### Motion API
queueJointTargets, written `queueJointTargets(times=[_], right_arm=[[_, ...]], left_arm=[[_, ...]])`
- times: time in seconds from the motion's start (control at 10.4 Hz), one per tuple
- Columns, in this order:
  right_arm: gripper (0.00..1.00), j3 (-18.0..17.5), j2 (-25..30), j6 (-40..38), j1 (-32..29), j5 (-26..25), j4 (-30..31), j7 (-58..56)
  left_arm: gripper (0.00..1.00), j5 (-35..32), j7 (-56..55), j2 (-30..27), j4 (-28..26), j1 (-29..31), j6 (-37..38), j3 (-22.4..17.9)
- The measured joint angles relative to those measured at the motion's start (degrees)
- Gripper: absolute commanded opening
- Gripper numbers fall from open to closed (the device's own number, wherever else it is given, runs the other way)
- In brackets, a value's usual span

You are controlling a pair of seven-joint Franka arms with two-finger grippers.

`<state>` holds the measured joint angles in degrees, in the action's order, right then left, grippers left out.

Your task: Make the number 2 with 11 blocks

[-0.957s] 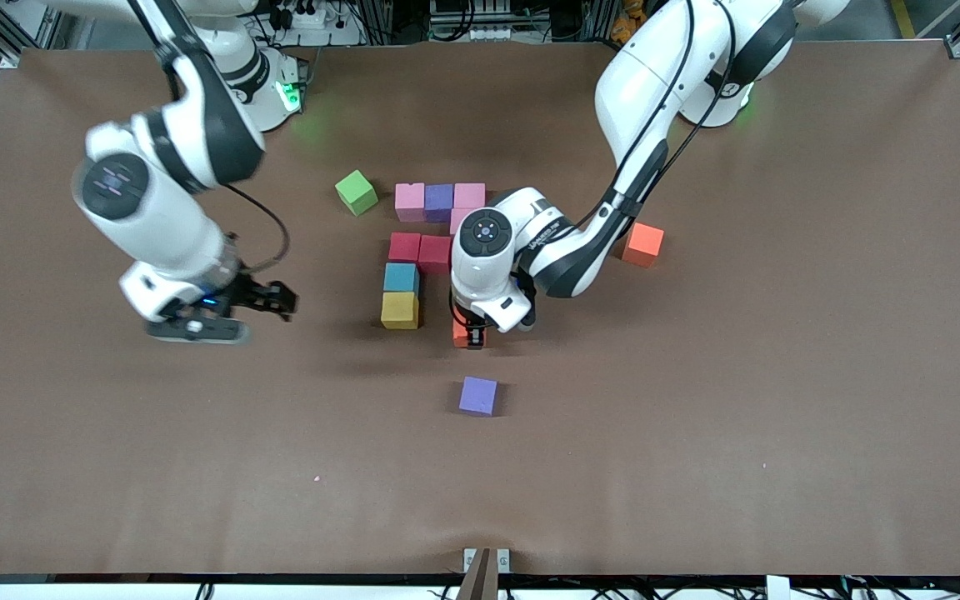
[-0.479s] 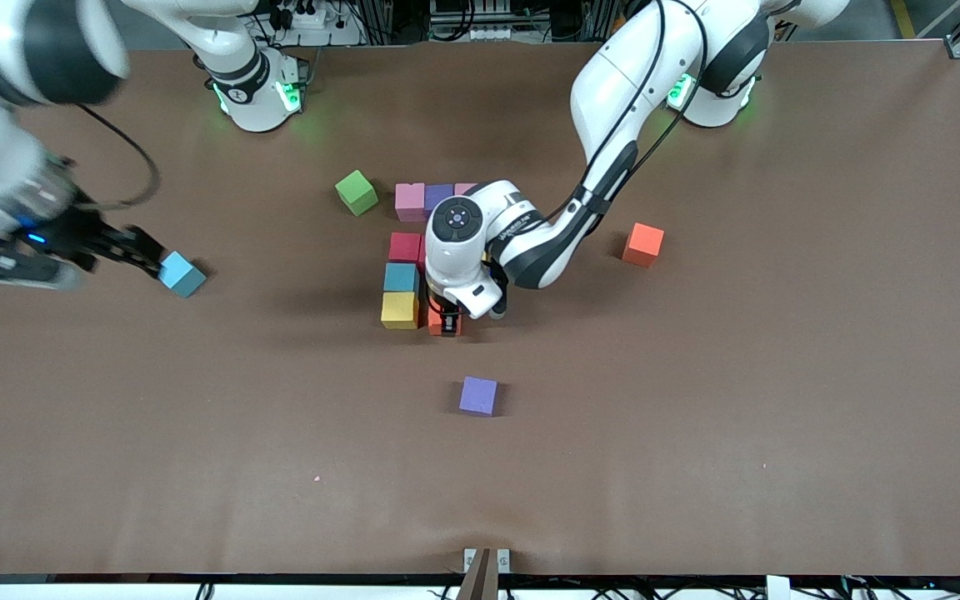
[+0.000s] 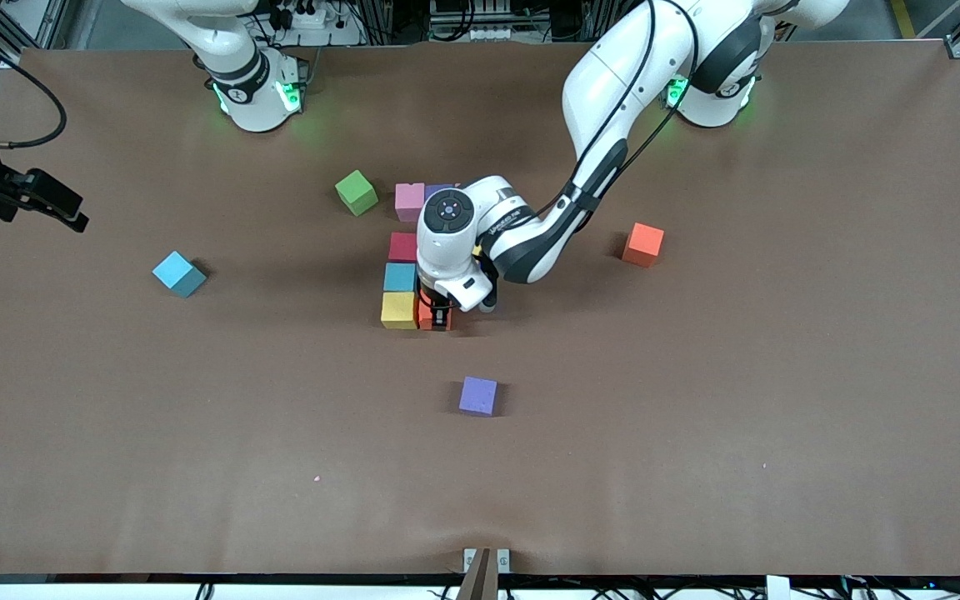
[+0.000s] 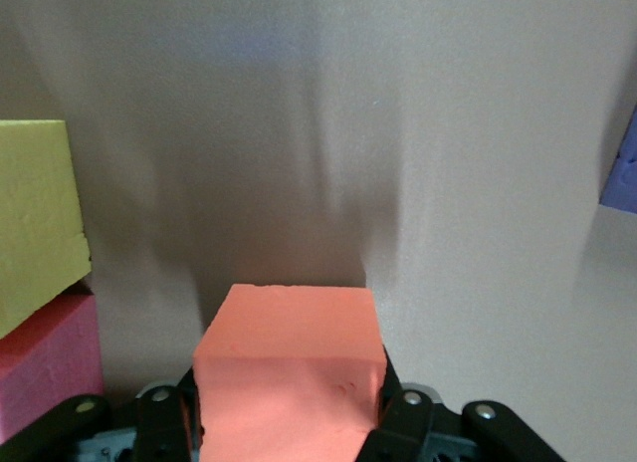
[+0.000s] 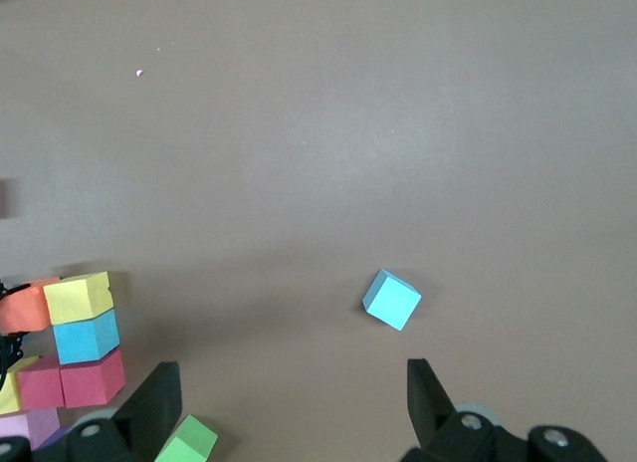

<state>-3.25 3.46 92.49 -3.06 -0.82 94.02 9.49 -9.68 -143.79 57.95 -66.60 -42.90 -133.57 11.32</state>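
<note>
Brown table [image 3: 697,417]: left claw [image 3: 438,319] pinching orange block [image 4: 291,377] beside yellow block [image 3: 399,310]; right claw [image 5: 289,402] spread.

The left arm reaches from its base down to mid-table, elbow bent and wrist pointing straight down, with the left gripper [image 3: 437,319] low at the table surface and its fingers [image 4: 403,422] clamped on an orange block [image 4: 291,377]. The right arm is raised at its own end of the table, largely out of view. The right gripper [image 5: 289,407] hangs in the air there, jaws spread wide and holding nothing.
</note>
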Motion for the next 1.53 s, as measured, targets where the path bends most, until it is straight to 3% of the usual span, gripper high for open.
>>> queueJointTargets(times=[0.38,0.86,0.96,1.05,1.15,1.53], right_arm=[[1.0,0.77,-1.09,0.04,-3.77,-0.01,-1.06,-10.07],[1.0,0.84,-2.76,0.03,-4.98,0.19,-2.42,-10.93],[1.0,0.84,-2.77,0.04,-4.99,0.27,-2.59,-10.93],[1.0,0.82,-2.8,0.04,-4.99,0.42,-2.72,-10.93],[1.0,0.81,-2.89,0.26,-4.98,0.62,-2.78,-10.93],[1.0,0.81,-3.27,2.25,-4.99,1.9,-3.32,-10.93]], left_arm=[[0.25,0.01,-0.5,0.37,0.25,0.0,-0.79,-0.02],[0.31,0.01,-0.51,0.58,0.28,0.0,-2.16,-0.05],[0.49,0.01,-0.51,0.61,0.28,0.0,-2.38,-0.05],[0.86,0.01,-0.51,0.63,0.28,0.0,-2.49,-0.06],[1.0,0.01,-0.51,0.64,0.29,0.0,-2.54,-0.08],[1.0,0.01,-0.5,0.69,0.69,-0.01,-3.19,-0.3]])
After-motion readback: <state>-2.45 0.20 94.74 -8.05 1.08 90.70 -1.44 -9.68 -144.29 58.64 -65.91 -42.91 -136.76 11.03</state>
